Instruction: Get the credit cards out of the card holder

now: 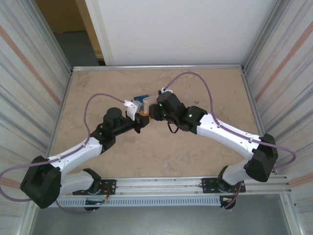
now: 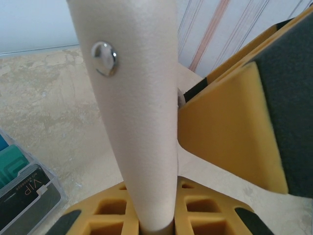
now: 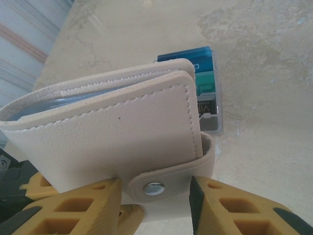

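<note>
From high behind the arm bases, the top camera looks down and toward 12 o'clock, far enough back to take in the whole table. The left wrist camera peers along the left fingers, almost against the card holder. The right wrist camera sits close over the right fingers. Both wrist views share that holder and the cards, at 8 o'clock in the left view and 2 o'clock in the right.

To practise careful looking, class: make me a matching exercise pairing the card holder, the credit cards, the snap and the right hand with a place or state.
1 card holder
2 credit cards
3 snap
4 right hand

A silver, on the tab
B lying on the table
C fingers either side of the tab
D beige, gripped by the left hand

Pairs: 1-D, 2-B, 3-A, 4-C
</note>
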Robot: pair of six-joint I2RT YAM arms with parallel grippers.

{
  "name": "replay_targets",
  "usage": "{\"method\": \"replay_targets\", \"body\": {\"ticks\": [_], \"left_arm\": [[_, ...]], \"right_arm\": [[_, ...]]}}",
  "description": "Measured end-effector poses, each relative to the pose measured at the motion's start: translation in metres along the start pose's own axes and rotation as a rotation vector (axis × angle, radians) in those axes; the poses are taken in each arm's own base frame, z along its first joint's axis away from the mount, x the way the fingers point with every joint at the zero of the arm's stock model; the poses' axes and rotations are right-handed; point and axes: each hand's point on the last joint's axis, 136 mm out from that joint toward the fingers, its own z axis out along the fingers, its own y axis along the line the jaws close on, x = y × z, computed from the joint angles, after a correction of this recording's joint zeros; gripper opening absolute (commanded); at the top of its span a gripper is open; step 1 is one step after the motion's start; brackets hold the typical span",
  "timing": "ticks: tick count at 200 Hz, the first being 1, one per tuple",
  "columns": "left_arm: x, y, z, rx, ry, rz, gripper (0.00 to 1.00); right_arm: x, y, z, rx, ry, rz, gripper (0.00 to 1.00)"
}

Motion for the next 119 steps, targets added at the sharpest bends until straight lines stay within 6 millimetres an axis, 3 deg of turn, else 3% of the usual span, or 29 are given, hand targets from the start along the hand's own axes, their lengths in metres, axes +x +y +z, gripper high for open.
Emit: {"method": "replay_targets", "body": {"ticks": [52, 119], "left_arm": [[0.0060, 0.0013, 0.0005, -0.005, 0.023, -0.013, 0.00], [0.0056, 0.0030, 0.0005, -0.016, 0.020, -0.028, 0.00]], "right_arm": [[0.0020, -0.0023, 0.0030, 0.002, 0.015, -0.007, 0.27], [-0.0010, -0.0045, 0.0041, -0.008, 0.009, 0.006, 0.17]]}}
